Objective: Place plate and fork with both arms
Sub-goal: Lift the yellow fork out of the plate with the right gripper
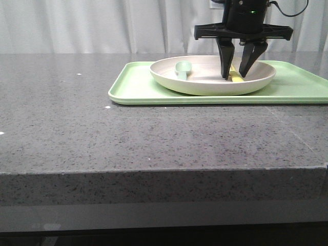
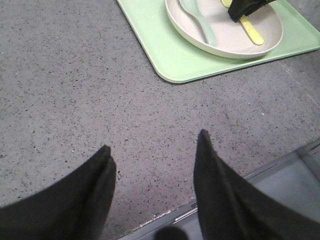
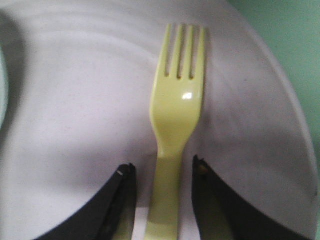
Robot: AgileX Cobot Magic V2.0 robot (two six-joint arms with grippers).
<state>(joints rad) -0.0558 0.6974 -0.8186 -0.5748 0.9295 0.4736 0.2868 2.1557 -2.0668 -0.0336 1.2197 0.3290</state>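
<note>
The fork [image 3: 176, 130] lies flat in the plate [image 3: 70, 130], and its handle runs straight down the gap between the right gripper's [image 3: 165, 200] fingers [image 3: 122, 205]. The tines point away from the fingertips. Each finger stands just beside the handle with a sliver of plate showing on either side, so the fingers are spread around the fork and not pinching it. That straddling pose suits either a grasp about to close or a release just made; the views alone do not settle which. In the front view the fingertips reach down inside the plate's rim, with the fork's yellow showing between them, so the gripper is low enough to act on the handle.

The plate sits on the tray [image 1: 138, 87], which keeps it steady under the gripper. A spoon [image 1: 182, 69] also lies in the plate, well off to the side of the right fingers, clear of their closing path.

The left gripper [image 2: 152, 170] hangs over bare table [image 2: 75, 75], well apart from the tray, its fingers [image 2: 215, 185] spread and holding nothing. It seems parked out of the way, probably so the two arms do not crowd each other over the plate.
</note>
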